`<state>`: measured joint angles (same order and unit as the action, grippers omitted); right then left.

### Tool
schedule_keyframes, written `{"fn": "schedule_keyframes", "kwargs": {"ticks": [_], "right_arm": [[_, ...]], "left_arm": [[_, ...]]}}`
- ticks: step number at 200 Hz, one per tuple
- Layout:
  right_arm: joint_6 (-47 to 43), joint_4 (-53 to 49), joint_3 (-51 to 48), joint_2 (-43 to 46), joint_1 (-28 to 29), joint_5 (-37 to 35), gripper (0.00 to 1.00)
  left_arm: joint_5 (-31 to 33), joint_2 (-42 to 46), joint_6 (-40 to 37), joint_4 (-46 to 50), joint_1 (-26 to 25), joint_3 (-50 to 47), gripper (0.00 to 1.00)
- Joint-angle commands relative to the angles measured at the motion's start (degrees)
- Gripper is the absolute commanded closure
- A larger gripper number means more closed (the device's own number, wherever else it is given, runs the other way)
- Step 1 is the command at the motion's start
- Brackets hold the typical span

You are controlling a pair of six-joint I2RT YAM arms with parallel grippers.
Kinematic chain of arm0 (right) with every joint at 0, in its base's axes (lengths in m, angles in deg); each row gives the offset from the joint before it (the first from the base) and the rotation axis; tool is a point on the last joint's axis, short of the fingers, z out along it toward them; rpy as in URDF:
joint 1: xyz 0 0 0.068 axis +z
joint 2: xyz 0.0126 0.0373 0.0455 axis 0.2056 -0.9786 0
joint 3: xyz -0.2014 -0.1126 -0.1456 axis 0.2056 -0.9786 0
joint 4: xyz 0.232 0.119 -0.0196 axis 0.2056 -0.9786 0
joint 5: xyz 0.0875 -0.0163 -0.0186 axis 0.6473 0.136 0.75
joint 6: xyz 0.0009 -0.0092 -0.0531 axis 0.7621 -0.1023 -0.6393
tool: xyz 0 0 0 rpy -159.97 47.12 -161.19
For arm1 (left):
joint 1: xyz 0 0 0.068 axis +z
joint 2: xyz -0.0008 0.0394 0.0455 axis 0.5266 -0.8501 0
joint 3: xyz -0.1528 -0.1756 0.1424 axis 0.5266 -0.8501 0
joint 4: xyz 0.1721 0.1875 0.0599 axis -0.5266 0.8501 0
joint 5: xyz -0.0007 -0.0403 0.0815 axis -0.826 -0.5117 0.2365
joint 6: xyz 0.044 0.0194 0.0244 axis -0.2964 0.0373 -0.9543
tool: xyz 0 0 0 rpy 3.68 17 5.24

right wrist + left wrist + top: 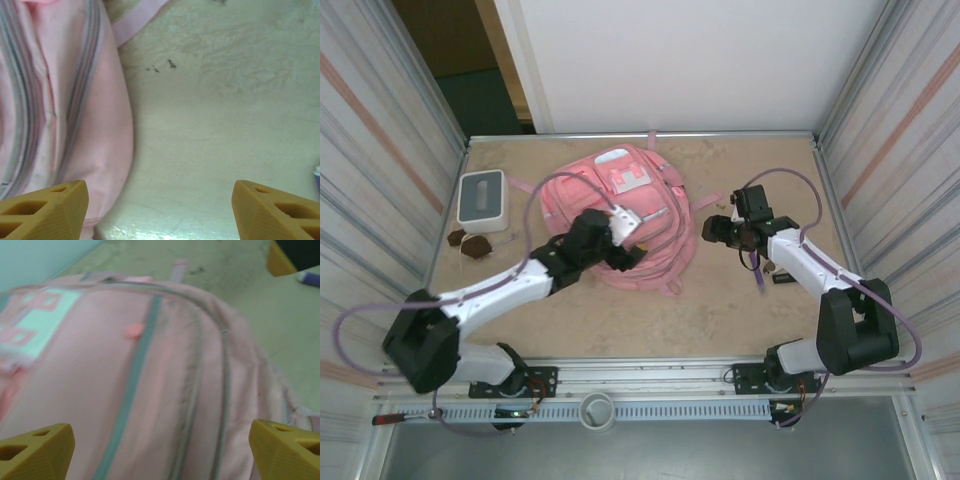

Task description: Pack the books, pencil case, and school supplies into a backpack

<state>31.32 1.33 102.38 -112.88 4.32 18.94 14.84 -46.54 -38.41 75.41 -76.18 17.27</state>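
The pink backpack (638,185) lies in the middle of the table (720,320). The left gripper (160,452) hangs over its top with the jaws spread wide, grasping nothing. The right gripper (160,210) is just beside the backpack's right edge, above bare table, its jaws also released and empty. A white box (483,198) stands at the table's left side.

One pink backpack (638,190) lies on the table (620,325). Left of the backpack: one white box (483,200) with a grey top, and two small dark brown lumps (475,248). Right of the backpack: one purplish pen-like stick (758,272) and one short black piece (782,278). Two arms, two tools: left tool (160,452), right tool (160,210).
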Motion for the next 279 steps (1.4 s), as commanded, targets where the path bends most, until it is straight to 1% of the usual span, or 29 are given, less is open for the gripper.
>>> {"fn": "schedule_keyframes", "kwargs": {"ticks": [1,31,48,65,100,117,144,173,219,243,279], "right_arm": [[0.0,-2.3,-1.5,1.4,0.2,-2.2,0.26],[0.3,-2.6,-2.5,1.3,-0.2,-2.6,0.26],[0.3,-3.0,-2.6,1.4,-0.7,-2.9,0.26],[0.3,-3.5,-2.6,1.4,-1.1,-3.5,0.26],[1.7,-6.8,-2.0,0.4,-2.5,-6.5,0.25],[2.7,-9.0,-1.7,-0.8,-3.5,-9.0,0.25],[3.9,-12.3,-1.2,-2.2,-4.1,-13.6,0.25],[3.9,-14.8,-0.2,-5.0,-4.8,-17.2,0.25],[3.6,-15.0,1.2,-8.7,-4.8,-15.8,0.30],[3.7,-15.5,1.8,-10.0,-4.8,-15.7,0.33],[3.8,-17.0,3.2,-12.7,-5.5,-14.6,0.33]], "left_arm": [[0.5,-5.3,-9.4,3.3,-0.9,5.2,0.08],[1.8,-10.0,-12.7,4.9,-0.3,8.3,0.08],[3.0,-11.6,-13.2,7.2,1.1,10.2,0.12],[2.1,-11.6,-12.9,8.2,2.6,11.2,0.19],[-5.1,-10.1,-10.4,7.4,5.8,11.2,0.33],[-7.0,-10.5,-9.2,7.3,7.4,11.1,0.41],[-9.2,-10.3,-8.4,7.4,8.2,10.8,0.51],[-14.1,-9.3,-6.4,5.8,9.5,9.9,0.61],[-18.5,-8.1,-4.4,4.4,11.0,8.7,0.79],[-19.0,-8.0,-4.2,4.1,11.1,8.3,0.87],[-19.2,-7.4,-4.1,3.8,11.1,8.0,0.96]]}}
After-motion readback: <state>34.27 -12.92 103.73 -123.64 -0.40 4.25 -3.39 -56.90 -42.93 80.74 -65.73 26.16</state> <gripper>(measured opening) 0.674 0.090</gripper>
